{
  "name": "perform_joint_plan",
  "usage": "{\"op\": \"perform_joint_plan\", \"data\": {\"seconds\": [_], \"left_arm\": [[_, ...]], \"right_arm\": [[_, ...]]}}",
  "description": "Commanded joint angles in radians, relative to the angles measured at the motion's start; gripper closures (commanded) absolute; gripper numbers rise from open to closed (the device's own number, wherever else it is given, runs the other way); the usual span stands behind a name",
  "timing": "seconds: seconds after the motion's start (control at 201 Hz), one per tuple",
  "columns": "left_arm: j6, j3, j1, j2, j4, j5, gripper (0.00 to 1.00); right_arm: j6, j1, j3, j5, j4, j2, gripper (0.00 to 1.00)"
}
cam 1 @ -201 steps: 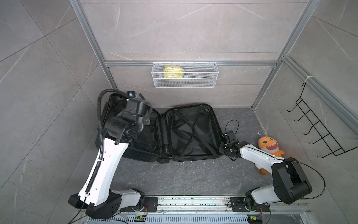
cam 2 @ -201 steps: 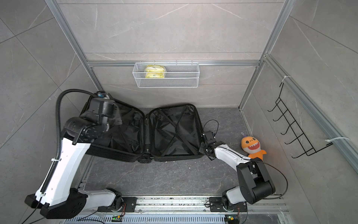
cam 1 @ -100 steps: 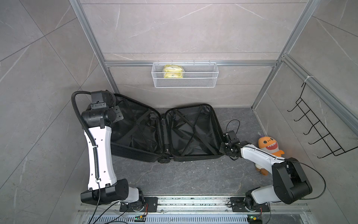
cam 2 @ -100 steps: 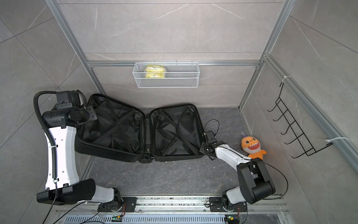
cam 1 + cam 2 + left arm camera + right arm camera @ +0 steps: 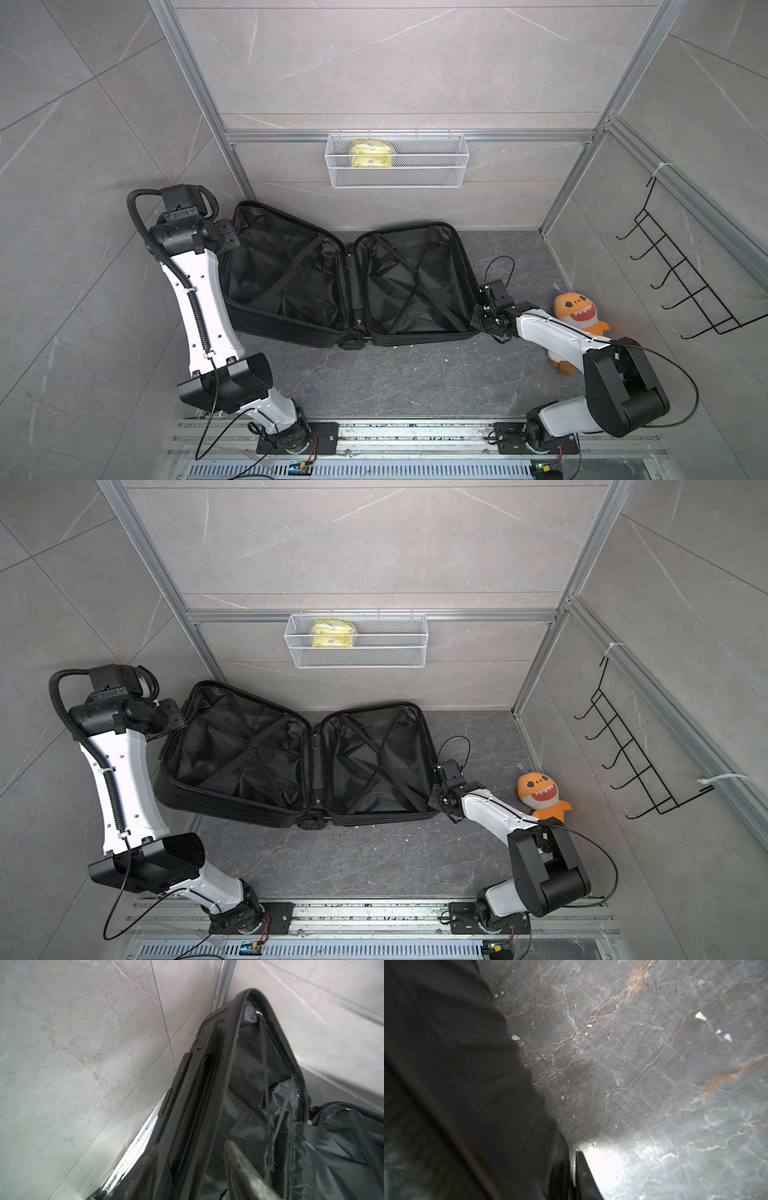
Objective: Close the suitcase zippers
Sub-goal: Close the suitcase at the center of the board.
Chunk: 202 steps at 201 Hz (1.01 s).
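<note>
Top view: suitcase [image 5: 353, 291] lies open, zippers [image 5: 230, 1064] undone; lid closing, zipping outstanding. Left gripper [image 5: 191, 1144] jaws apart above rim, nothing clamped. Right gripper [image 5: 478, 319] at opposite rim, whether clamping it cannot be told.

No lettering, label or number is legible; any print on the yellow packet [image 5: 371, 153], well beyond the left claw [image 5: 227, 241], is too small.
</note>
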Motion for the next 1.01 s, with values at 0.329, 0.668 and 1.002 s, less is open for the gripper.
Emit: {"op": "perform_joint_plan", "data": {"seconds": [0.329, 0.668, 1.002], "left_arm": [[0.052, 0.026, 0.007, 0.086, -0.045, 0.057, 0.70], [0.002, 0.052, 0.001, -0.018, -0.024, 0.120, 1.00], [-0.073, 0.044, -0.212, -0.172, -0.028, 0.084, 1.00]], "right_arm": [[-0.017, -0.022, -0.039, -0.024, -0.116, 0.032, 1.00], [-0.019, -0.022, -0.048, -0.047, -0.098, 0.047, 1.00], [-0.039, -0.012, -0.046, -0.070, -0.093, 0.054, 1.00]]}}
